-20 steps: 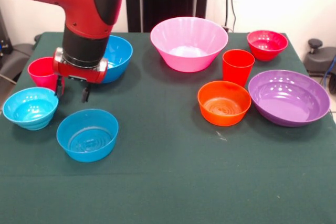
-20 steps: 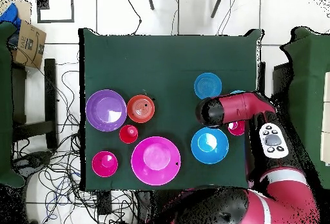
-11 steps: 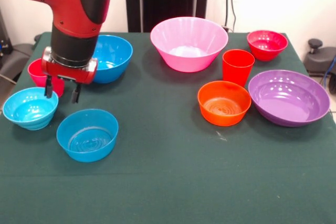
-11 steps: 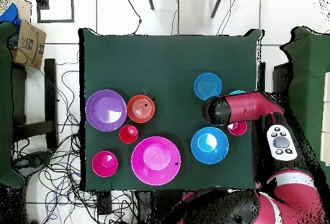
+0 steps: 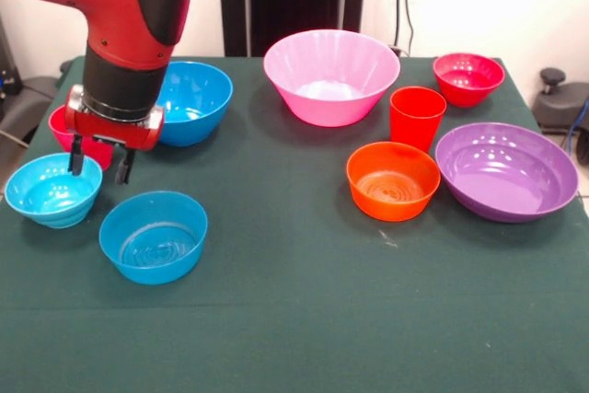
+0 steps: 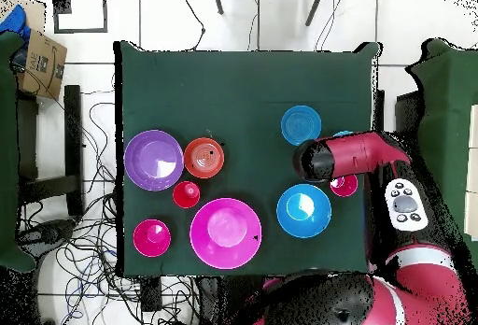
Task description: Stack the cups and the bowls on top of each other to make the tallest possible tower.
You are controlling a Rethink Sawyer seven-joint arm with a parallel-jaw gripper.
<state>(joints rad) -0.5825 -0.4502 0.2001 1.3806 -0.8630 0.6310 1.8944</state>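
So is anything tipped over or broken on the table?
No, nothing stands out. Every bowl and cup sits upright and separate on the table, from the purple bowl to the light-blue bowl. Nothing is stacked yet.

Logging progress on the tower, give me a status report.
Tool open, empty, hanging by the pinkish-red cup and light-blue bowl. No tower yet: every cup and bowl sits apart on the table. Nothing blocking.

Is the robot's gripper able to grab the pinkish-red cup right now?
Probably yes. The gripper hangs open just in front of the pinkish-red cup, with nothing between them. The light-blue bowl sits close below, so it might get bumped.
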